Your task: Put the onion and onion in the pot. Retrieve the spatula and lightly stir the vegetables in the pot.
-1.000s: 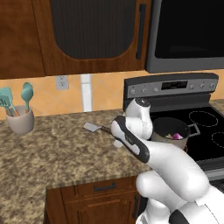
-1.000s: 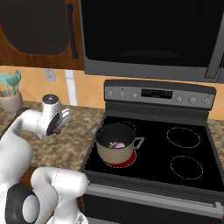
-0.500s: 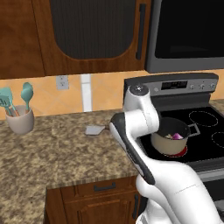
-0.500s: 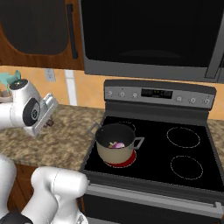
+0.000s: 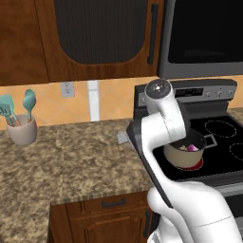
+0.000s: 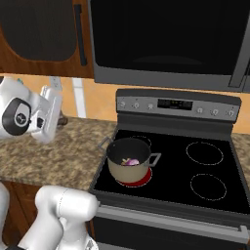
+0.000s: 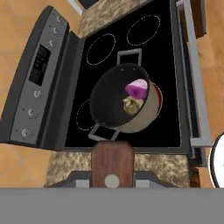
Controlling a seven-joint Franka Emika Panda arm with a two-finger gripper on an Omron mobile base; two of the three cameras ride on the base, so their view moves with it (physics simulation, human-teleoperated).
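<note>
The beige pot (image 7: pixel 147 114) stands on the front left burner, its wall also visible in the base views (image 5: pixel 182 159) (image 6: pixel 128 172). Inside it lie the purple onion (image 7: pixel 137 89) (image 6: pixel 131 161) and the tan onion (image 7: pixel 131 106), side by side. My gripper (image 7: pixel 111 176) is shut on the spatula, whose brown handle (image 7: pixel 111 159) rises end-on between the fingers. The gripper hangs over the counter left of the stove, looking down at the pot. The spatula's grey blade (image 5: pixel 122 137) pokes out from behind my arm. The hand (image 6: pixel 49 114) is held above the counter.
A beige crock (image 5: pixel 22 133) with teal utensils stands at the counter's back left. The black stovetop (image 6: pixel 205 161) has three bare burners, with its control panel (image 6: pixel 178 104) behind. A microwave (image 6: pixel 166 39) and dark cabinets hang overhead. The granite counter (image 5: pixel 71 161) lies left of the stove.
The arm has swung upward and the hand now tilts toward the stove. The spatula, lying on the counter before, has shifted right with the gripper.
</note>
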